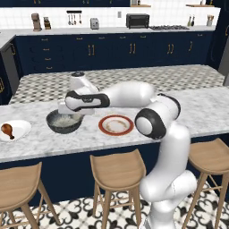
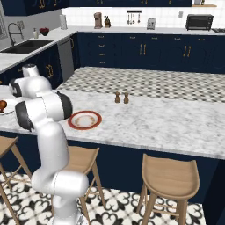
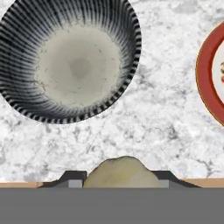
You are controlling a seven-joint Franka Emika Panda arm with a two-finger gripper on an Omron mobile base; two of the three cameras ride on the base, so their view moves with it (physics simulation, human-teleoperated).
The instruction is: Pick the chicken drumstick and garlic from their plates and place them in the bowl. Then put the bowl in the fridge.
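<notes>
We see a simulated kitchen with a long marble island counter (image 1: 201, 112). We take the bowl (image 1: 64, 122) as our landmark: a deep, dark striped bowl with a pale inside, standing on the counter and holding nothing.

The white robot arm reaches across the counter, and its gripper (image 3: 119, 183) hangs above the bowl's near rim. In the hand view, a pale beige garlic (image 3: 120, 173) bulb sits between the two dark fingertips (image 3: 73, 179), with the jaws closed on it at a middling width. Seen from that camera, the bowl's opening lies beyond the bulb.

Just to the right of the bowl, in the left base view, rests a red-rimmed plate (image 1: 116, 125) with a cream centre. To the bowl's left, well apart, a white plate (image 1: 18, 129) carries the reddish-brown chicken drumstick (image 1: 7, 130).

Two small shakers (image 2: 121, 97) stand farther along the counter, beyond the red-rimmed plate. Wooden stools (image 1: 117, 172) line the counter's near side.
</notes>
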